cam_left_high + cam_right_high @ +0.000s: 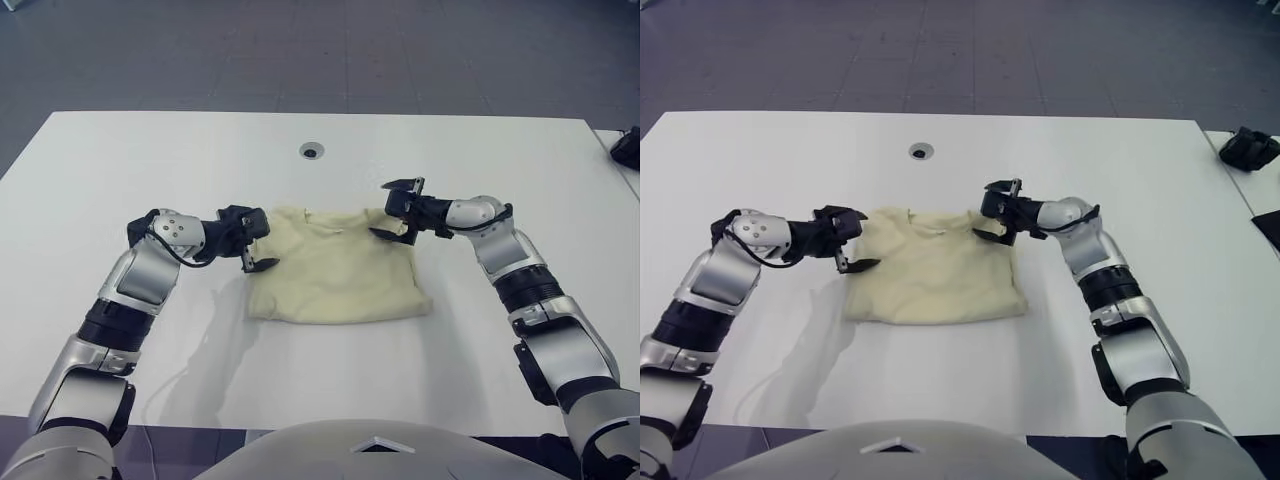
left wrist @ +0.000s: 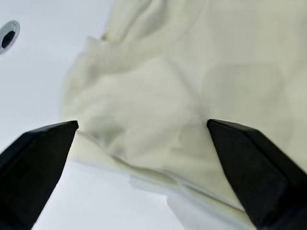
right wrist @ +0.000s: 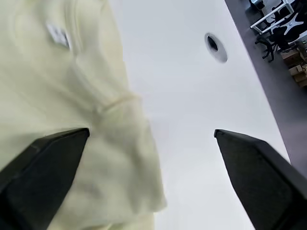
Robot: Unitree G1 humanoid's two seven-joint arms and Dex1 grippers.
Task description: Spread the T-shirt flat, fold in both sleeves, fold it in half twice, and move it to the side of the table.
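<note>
TWO GRIPPERS, ONE SHIRT: The pale yellow cotton T-shirt (image 1: 335,275) lies as a rough rectangle on the white table (image 1: 480,150), its sleeves apparently tucked in, with both arms at its collar end. The left gripper (image 1: 262,243) straddles the bunched left shoulder corner, fingers spread wide and holding nothing. The right gripper (image 1: 392,210), equally wide and empty, has one finger over cloth and one over bare tabletop. The half-fold looks next: each should pinch every layer at its corner, then lift level and carry evenly toward the hem. Beyond the grippers sits a round grey cable port (image 1: 312,151). A dark object (image 1: 628,148) lies well apart, outside the right gripper. Neither obstructs.
</note>
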